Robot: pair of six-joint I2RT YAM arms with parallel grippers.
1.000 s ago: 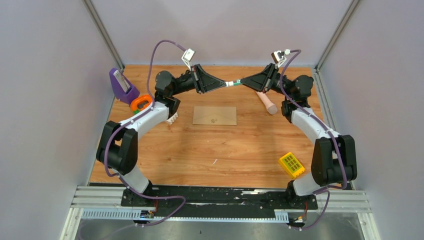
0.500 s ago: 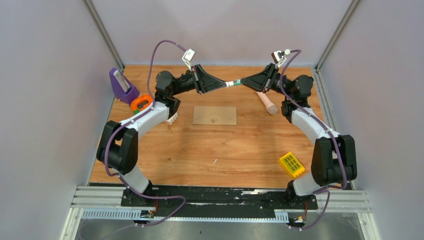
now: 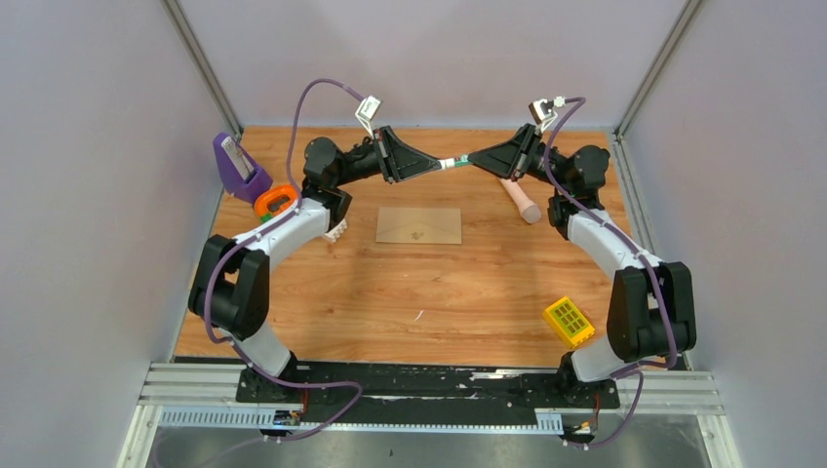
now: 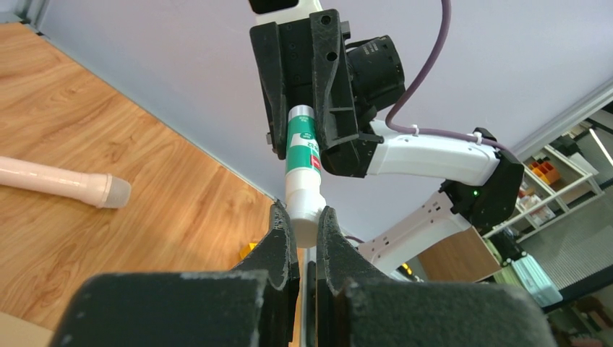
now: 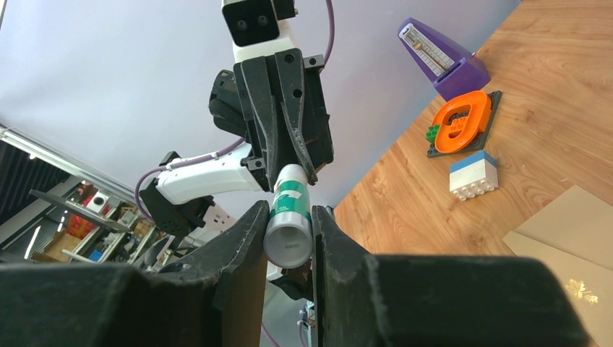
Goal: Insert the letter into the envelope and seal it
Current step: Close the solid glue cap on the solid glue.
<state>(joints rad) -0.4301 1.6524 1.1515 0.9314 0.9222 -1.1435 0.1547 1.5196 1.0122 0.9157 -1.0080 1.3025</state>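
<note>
Tan envelope (image 3: pixel 419 225) left untouched; beyond it, kept left end effector (image 4: pixel 303 220) and right end effector (image 5: pixel 288 217) clamped on glue stick (image 4: pixel 301 152); uncapping pending.

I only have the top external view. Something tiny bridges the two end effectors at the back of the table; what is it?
Observer: A green-and-white tube, likely a glue stick; the wrist views show its label.
Operator: Who holds which end?
Observer: The left end effector pinches the narrow white end; the right end effector clamps the wider body.
Operator: Is that white end off yet?
Observer: No; in the left wrist view it is joined to the body, no gap showing.
</note>
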